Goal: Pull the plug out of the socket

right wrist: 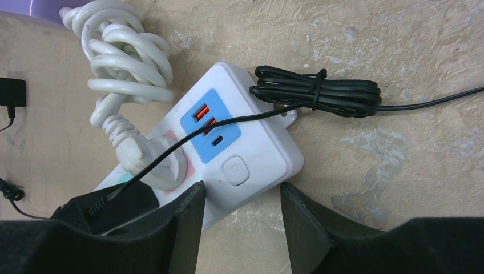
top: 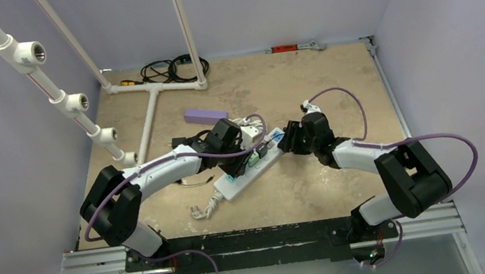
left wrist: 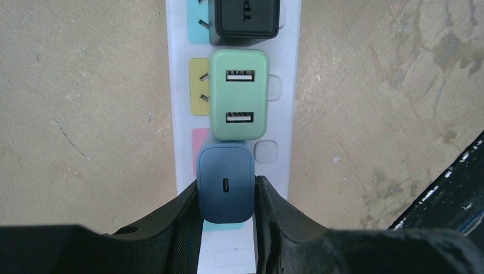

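Plug (left wrist: 225,181) tight within left end effector (left wrist: 226,184)

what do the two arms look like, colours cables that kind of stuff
Both match: the left arm and right arm have white tubular links between bulky black joint housings, each with a looping purple cable. Their jaws are matte black, thick and wedge-shaped. No markings or sleeves show.
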Controlling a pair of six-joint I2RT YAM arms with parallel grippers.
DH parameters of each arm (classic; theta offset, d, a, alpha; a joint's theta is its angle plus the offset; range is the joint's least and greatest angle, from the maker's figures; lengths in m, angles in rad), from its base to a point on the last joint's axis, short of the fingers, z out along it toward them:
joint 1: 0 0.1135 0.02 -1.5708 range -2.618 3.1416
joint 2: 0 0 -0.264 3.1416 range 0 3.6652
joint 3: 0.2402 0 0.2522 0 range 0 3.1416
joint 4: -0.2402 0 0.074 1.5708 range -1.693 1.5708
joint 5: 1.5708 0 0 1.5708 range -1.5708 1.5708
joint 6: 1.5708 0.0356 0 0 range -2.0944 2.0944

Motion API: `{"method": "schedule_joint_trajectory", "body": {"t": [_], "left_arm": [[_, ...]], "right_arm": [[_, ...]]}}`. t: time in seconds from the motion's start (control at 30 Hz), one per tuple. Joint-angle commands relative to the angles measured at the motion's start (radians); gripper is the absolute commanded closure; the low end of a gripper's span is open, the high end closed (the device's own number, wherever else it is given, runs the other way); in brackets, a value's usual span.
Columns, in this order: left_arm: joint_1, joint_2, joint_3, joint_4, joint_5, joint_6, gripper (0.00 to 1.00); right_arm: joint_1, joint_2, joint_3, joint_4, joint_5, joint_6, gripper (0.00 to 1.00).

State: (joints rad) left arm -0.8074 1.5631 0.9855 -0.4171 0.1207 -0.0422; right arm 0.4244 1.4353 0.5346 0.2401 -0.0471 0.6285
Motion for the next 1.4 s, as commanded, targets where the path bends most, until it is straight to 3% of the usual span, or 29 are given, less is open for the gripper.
{"method": "schedule_joint_trajectory", "body": {"t": [0.0,0.33,0.5,0.77,1.37], "left_arm": [[0.048,-0.024,0.061,0.027,0.086,-0.021,1.0],[0.042,-0.041,0.037,0.053,-0.039,-0.008,1.0],[-0.033,-0.041,0.026,0.048,-0.154,0.009,1.0],[-0.075,-0.049,0.025,0.036,-0.224,0.019,1.0],[0.009,-0.047,0.054,0.022,-0.09,-0.01,1.0]], "right_arm": [[-0.003,0.016,0.019,-0.026,0.003,-0.021,0.46],[-0.004,0.009,0.014,-0.022,0.016,-0.019,0.46],[-0.004,0.012,0.015,-0.025,0.015,-0.021,0.46],[-0.004,0.027,0.028,-0.035,0.031,-0.032,0.46],[-0.004,0.024,0.025,-0.031,0.018,-0.029,0.46]]}}
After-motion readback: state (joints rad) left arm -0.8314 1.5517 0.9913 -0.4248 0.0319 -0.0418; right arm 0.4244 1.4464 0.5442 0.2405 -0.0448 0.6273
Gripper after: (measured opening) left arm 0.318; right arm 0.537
